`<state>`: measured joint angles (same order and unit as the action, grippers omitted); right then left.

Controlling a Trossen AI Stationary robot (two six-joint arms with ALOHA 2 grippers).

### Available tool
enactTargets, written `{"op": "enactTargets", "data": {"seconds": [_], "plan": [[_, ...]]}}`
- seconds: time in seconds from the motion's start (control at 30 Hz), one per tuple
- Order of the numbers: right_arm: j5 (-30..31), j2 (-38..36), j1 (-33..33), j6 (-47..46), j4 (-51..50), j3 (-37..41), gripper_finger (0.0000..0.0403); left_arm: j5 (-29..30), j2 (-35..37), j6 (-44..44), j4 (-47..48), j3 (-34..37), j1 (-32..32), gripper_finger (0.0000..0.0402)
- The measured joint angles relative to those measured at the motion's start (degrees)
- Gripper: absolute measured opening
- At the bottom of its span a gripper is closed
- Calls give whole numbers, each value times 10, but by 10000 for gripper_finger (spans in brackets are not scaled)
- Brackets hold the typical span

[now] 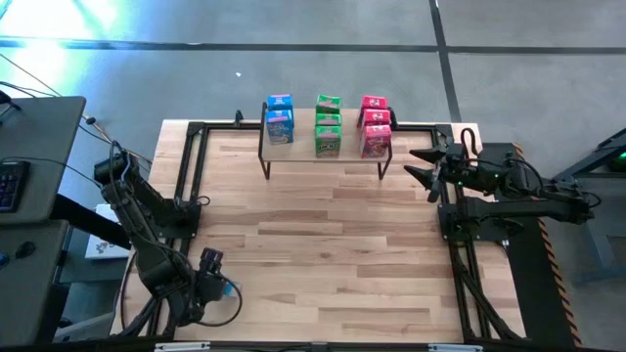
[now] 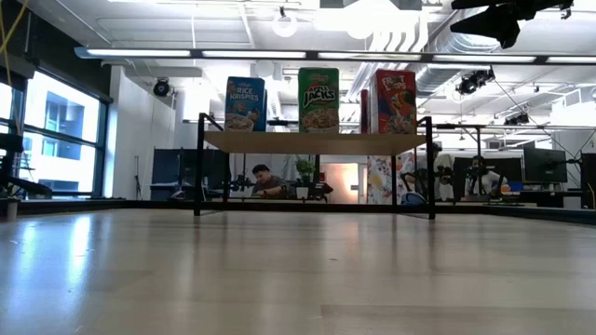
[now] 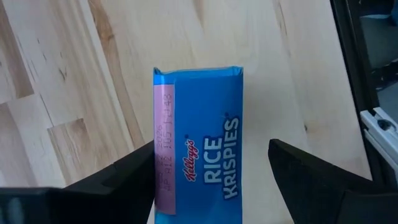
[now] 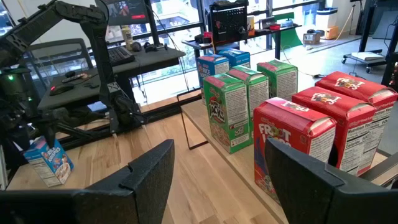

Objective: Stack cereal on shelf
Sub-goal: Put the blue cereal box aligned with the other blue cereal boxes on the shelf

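Note:
Two blue, three green and three pink-red cereal boxes stand in three rows on the shelf (image 1: 303, 132) at the table's far edge, also seen in the low view on the shelf (image 2: 317, 141). A further blue Rice Krispies box (image 3: 199, 149) sits between the fingers of my open left gripper (image 3: 211, 155), near the table's near left corner (image 1: 210, 264). The right wrist view shows this blue box (image 4: 50, 160) tilted under the left arm. My right gripper (image 1: 423, 166) is open and hovers to the right of the shelf, facing the pink-red boxes (image 4: 292, 146). My left gripper stands over the blue box with one finger on either side. One finger (image 3: 134, 171) lies right at the box's pink-striped edge (image 3: 163, 143); whether it touches I cannot tell. The other finger (image 3: 298, 174) stands apart from the box by a clear gap.
A black metal frame (image 1: 191, 176) runs along the table's left and right sides. A desk with a keyboard (image 1: 10, 181) stands left of the table. Bare wooden tabletop (image 1: 323, 244) lies between the shelf and the near edge. A person (image 2: 265, 179) sits in the room beyond.

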<state>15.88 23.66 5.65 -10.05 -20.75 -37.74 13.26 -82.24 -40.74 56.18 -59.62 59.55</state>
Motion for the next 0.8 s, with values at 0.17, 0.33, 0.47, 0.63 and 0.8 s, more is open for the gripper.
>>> {"op": "enactTargets", "data": {"seconds": [0.17, 0.33, 0.47, 0.63, 0.8], "plan": [[0, 0, 0, 0, 0, 0, 242, -4, 0, 1, -14, 16, -5, 257], [0, 0, 0, 0, 0, 0, 242, -5, 0, 4, -41, 35, -11, 209], [0, 0, 0, 0, 0, 0, 242, -5, 0, 3, -42, 35, -11, 174], [0, 0, 0, 0, 0, 0, 242, -7, 0, -1, -39, 35, -11, 145], [0, 0, 0, 0, 0, 0, 242, -7, 16, -1, -35, 35, -12, 132]]}}
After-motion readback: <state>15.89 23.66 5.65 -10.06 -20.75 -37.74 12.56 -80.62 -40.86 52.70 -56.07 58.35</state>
